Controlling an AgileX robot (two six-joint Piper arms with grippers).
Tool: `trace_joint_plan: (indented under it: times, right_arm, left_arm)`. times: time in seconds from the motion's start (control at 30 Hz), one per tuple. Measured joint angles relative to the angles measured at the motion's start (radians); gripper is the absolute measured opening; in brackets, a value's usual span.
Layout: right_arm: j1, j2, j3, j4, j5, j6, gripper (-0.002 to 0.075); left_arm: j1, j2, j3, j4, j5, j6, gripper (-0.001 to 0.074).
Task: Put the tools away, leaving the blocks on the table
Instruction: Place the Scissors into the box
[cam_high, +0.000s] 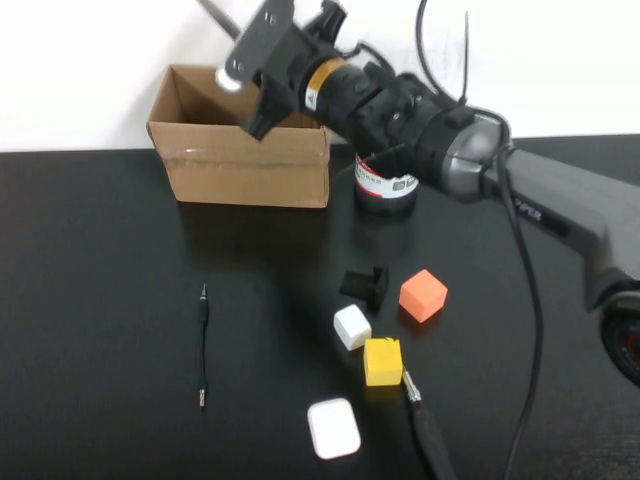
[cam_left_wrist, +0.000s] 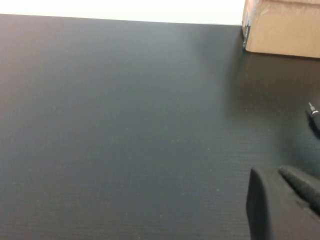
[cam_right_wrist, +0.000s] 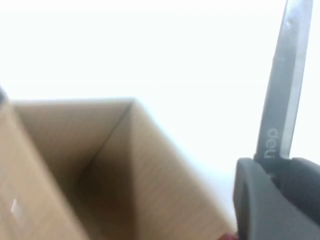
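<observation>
While in right tool (cam_high: 262, 62) — silver-bladed scissors (cam_right_wrist: 285, 75)

Backdrop: black table against a plain white wall.
You have a wide matte black table (cam_high: 100, 250) filling the lower three quarters of the high view, edge to edge. A bare white wall (cam_high: 80, 60) runs across the top of the frame and meets the table's far edge in a straight line. The wall is lit bright and even. The tabletop shows a faint grey sheen towards the upper right.
</observation>
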Motion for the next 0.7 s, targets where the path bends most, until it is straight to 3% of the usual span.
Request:
trace_joint_plan:
  times: [0.2, 0.5, 0.7]
  right_arm:
    - [-0.002, 0.008, 0.000, 0.001, 0.055, -0.023, 0.0141]
    - [-0.002, -0.045, 0.000, 0.038, 0.084, -0.023, 0.0142]
    - [0.006, -0.169, 0.000, 0.092, 0.333, -0.015, 0.0141]
  left_arm:
    - [0.000, 0.000, 0.000, 0.000, 0.000, 0.000, -0.0004]
    - [0.000, 0.000, 0.000, 0.000, 0.000, 0.000, -0.0004]
    - [0.000, 0.000, 0.000, 0.000, 0.000, 0.000, -0.0004]
